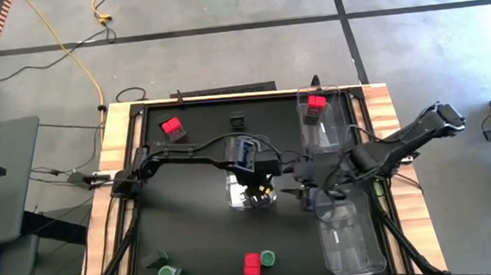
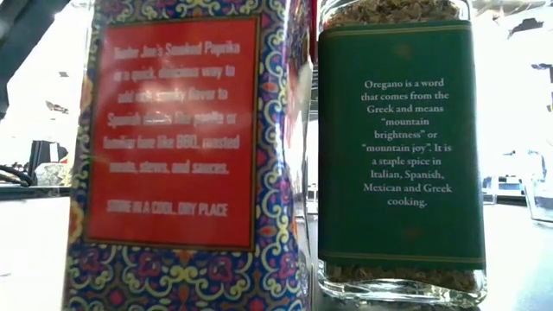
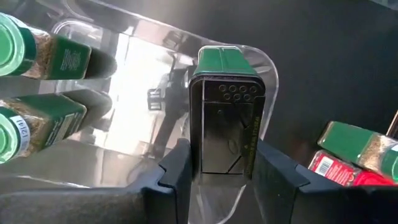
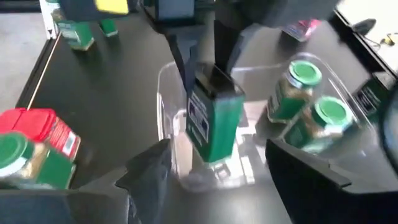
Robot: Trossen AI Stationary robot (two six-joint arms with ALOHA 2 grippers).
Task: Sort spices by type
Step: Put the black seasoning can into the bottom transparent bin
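Right against the low camera stand a red paprika tin (image 2: 177, 147) and a green-labelled oregano jar (image 2: 396, 147), touching side by side at the near edge of the tabletop (image 1: 200, 236), where the overhead view shows them as a red box and a green cap. At the middle of the black mat, the left claw (image 1: 255, 187) grips a dark green tin (image 3: 227, 112) by its sides and holds it upright over a small clear bin (image 1: 251, 194); two green-topped jars (image 4: 308, 102) stand upright inside that bin. The right claw (image 1: 305, 190) sits just right of that bin with its fingers spread wide and nothing between them. Another red tin (image 1: 171, 127) rests at the far left of the mat, and a small dark container (image 1: 238, 120) sits near the far edge at centre. A long clear bin (image 1: 320, 119) at the far right holds a red box (image 1: 316, 103); a second long clear bin (image 1: 350, 238) lies at the near right. One more green-topped jar and a dark green tin are at the near left corner. Wooden strips border the mat on both sides, and beyond the tabletop is grey concrete floor crossed by a yellow cable (image 1: 75, 54) and dark seams.
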